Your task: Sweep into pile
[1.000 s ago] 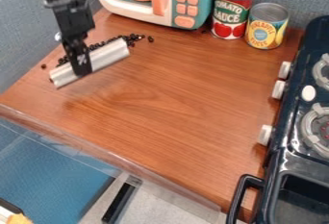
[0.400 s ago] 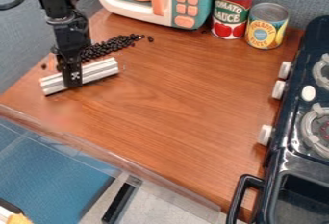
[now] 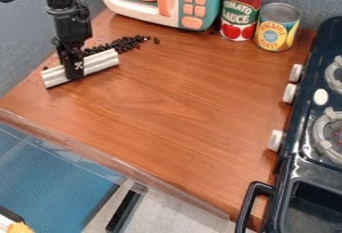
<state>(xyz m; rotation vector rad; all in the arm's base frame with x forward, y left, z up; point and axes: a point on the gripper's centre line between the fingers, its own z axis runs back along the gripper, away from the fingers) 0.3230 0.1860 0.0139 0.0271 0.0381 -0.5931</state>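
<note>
The gripper [image 3: 75,73] hangs at the upper left of the counter, shut on a pale ridged bar [image 3: 100,63] near its middle. The bar slants, its right end farther from the counter's front edge than its left end. Directly behind it lies a band of small black beads [image 3: 127,43], stretching up and right toward the microwave. The bar and the gripper hide some of the beads. A few loose ones lie at the band's right end, and one sits near the bar's left end.
A toy microwave [image 3: 194,2] stands at the back, with a tomato sauce can [image 3: 241,11] and a pineapple can [image 3: 276,28] to its right. The dark toy stove [image 3: 304,142] borders the right side. The wooden counter [image 3: 167,112] ends at a clear-edged front.
The gripper and bar first came toward the front, uncovering more beads, then moved slightly back and left, against the beads' near side.
</note>
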